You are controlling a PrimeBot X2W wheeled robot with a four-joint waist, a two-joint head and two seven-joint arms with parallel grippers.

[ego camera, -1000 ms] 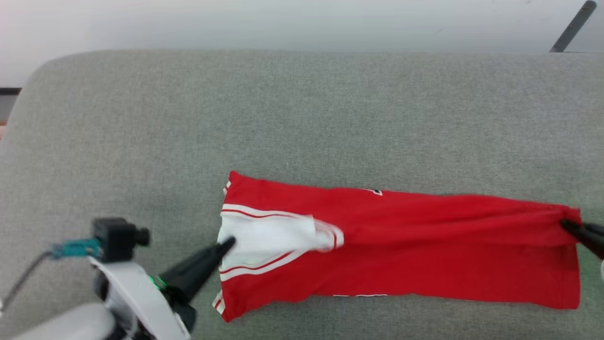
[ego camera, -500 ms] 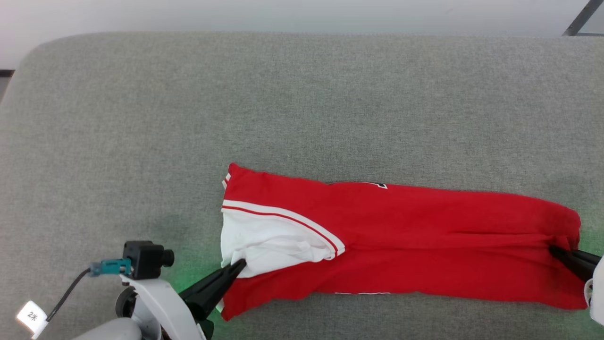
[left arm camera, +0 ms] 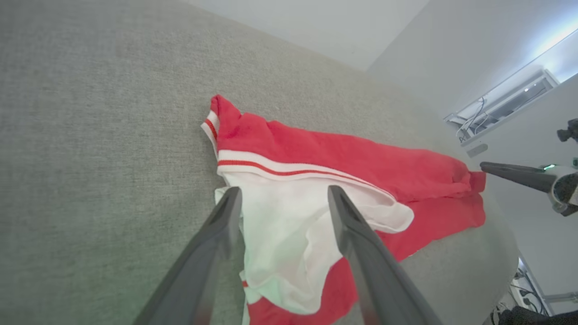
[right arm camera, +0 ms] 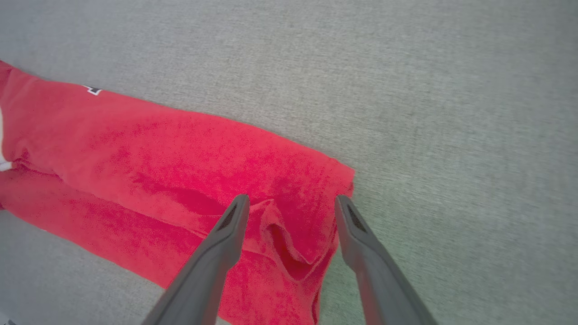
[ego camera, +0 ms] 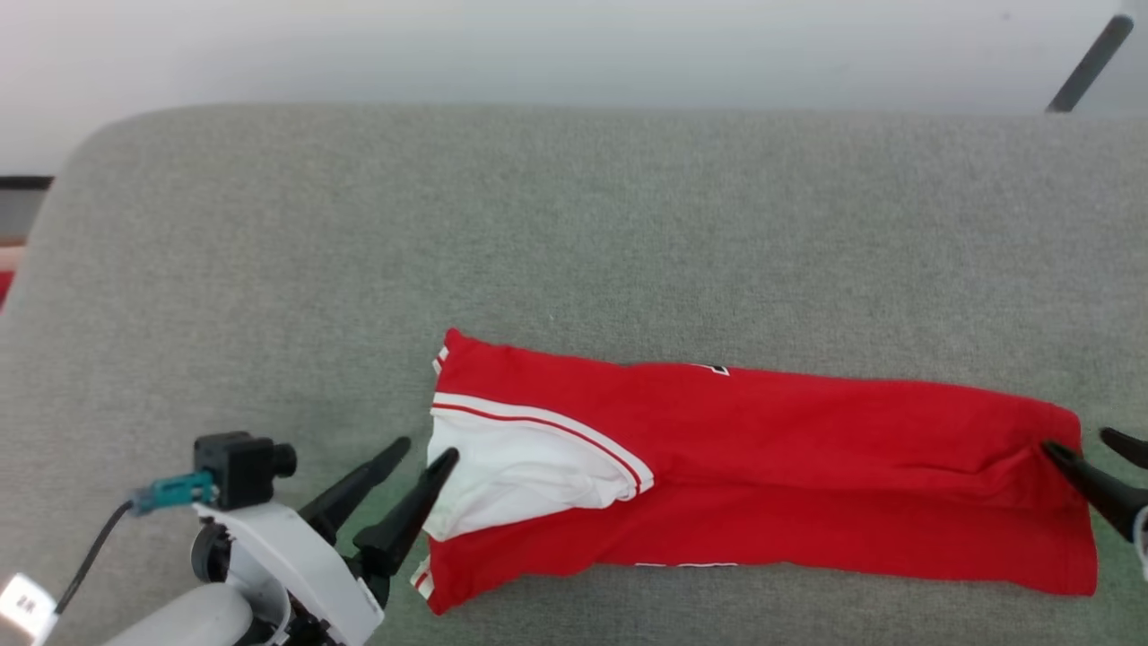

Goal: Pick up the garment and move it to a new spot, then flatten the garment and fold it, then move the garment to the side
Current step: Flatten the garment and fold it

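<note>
Where both pairs of jaws had been pinched shut on cloth a few seconds earlier, they now stood spread wide, holding nothing. The left jaws straddled the edge of the white sleeve (ego camera: 529, 467). The right jaws bracketed a puckered fold at the opposite hem; one tip perhaps still brushed the cloth, though the view there was too poor to be sure. Released, the garment (ego camera: 807, 467) lay as a long red band, stretched left to right across the near part of the grey surface (ego camera: 574, 224). That suggested a lengthwise fold was laid down, with further folding and the move aside not yet done. It sat in no bin or basket, directly on the surface.
</note>
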